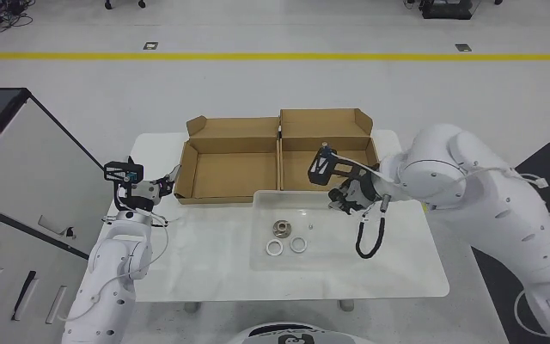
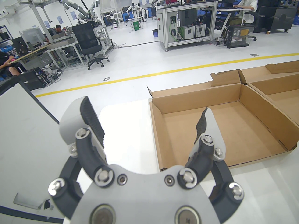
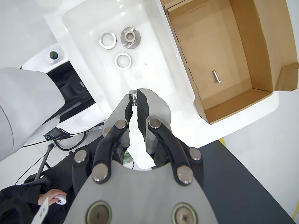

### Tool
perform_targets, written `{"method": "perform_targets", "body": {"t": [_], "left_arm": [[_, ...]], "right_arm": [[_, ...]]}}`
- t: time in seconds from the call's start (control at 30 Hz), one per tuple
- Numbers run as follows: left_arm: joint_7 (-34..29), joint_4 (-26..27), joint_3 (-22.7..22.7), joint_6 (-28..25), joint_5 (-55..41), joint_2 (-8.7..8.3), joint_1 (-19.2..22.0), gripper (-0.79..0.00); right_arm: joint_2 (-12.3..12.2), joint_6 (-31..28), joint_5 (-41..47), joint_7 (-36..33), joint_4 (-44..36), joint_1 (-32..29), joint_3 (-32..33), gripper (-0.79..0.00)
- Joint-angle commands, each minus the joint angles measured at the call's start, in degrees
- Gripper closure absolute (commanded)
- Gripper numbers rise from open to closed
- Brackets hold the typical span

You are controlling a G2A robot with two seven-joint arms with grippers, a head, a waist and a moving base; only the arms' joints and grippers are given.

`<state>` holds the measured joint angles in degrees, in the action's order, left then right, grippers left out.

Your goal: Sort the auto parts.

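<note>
Right gripper (image 3: 135, 94) pinches a threaded bolt (image 3: 133, 99) between its fingertips, over the white tray (image 3: 161, 78) near the edge that meets the cardboard box (image 3: 233, 36). Inside the tray lie two rings (image 3: 107, 40) and a flanged hub (image 3: 130, 37), close together; a second bolt (image 3: 216, 77) lies outside the tray, on the box floor. Left gripper (image 2: 144, 108) stands spread wide with nothing in it, well apart from the tray.

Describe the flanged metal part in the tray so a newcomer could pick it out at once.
On the white table, find the shallow white tray in front of the cardboard boxes. The flanged part lies in it next to two plain rings. Unlike them, it is a darker disc with a raised hub in its middle.
</note>
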<state>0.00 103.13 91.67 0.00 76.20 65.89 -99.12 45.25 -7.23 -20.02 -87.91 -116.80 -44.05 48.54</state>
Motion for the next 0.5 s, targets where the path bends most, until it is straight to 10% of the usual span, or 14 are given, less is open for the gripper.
{"method": "perform_targets", "body": {"t": [0.0, 0.47], "left_arm": [[0.00, 0.00, 0.00, 0.00, 0.00, 0.00, 0.00, -0.785], [0.00, 0.00, 0.00, 0.00, 0.00, 0.00, 0.00, -0.785]], "right_arm": [[-0.04, 0.94, -0.07, 2.93, 1.56, -0.62, 0.75, 0.000], [-1.44, -5.53, 47.45, 12.35, 21.22, -10.33, 18.77, 0.000]]}}
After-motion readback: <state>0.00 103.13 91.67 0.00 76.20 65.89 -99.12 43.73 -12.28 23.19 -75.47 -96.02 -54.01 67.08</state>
